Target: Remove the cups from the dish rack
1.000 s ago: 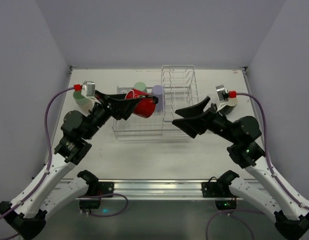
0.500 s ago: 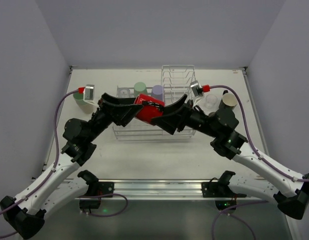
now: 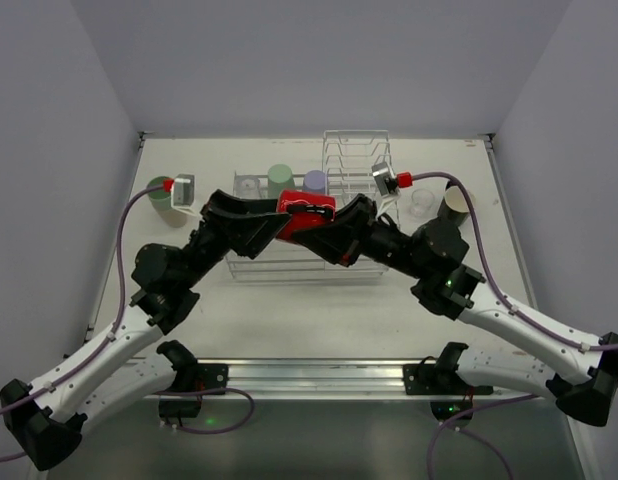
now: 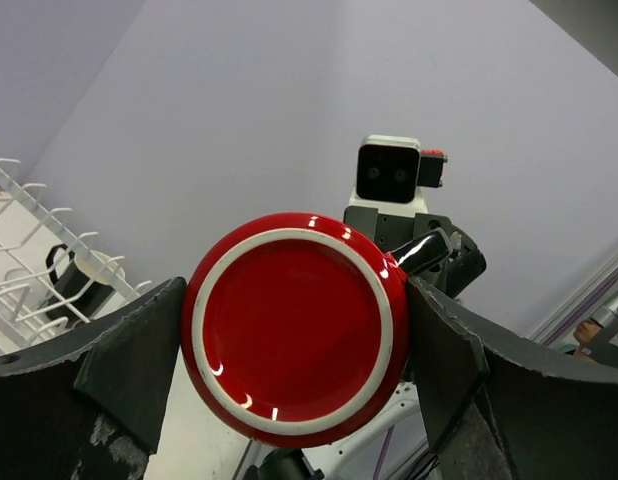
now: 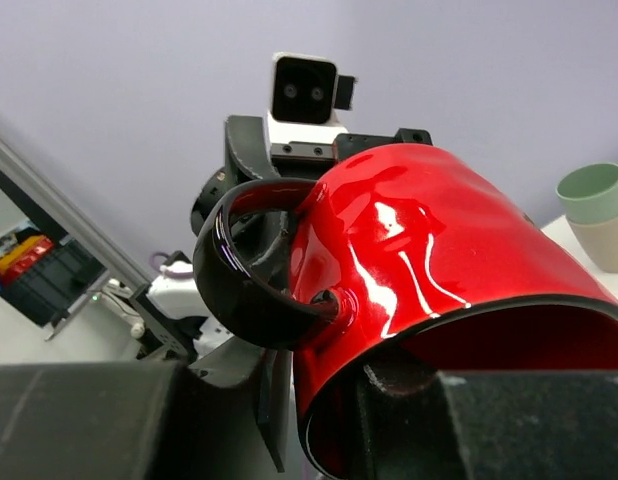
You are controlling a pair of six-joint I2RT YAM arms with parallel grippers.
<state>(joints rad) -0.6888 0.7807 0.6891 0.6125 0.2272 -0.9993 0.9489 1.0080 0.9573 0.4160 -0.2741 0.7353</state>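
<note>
2 arms meet over dish rack (image 3: 357, 160) — left gripper (image 4: 294, 345) around red mug (image 5: 419, 250); right gripper (image 3: 329, 232) at its rim, closure unclear.

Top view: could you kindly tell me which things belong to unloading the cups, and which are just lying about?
Job in hand: red mug, dish rack; green tumbler, lavender tumbler and clear glass in the rack; green cup, second clear glass and beige cup outside it.
Not part of it: purple cables, metal rail.
</note>
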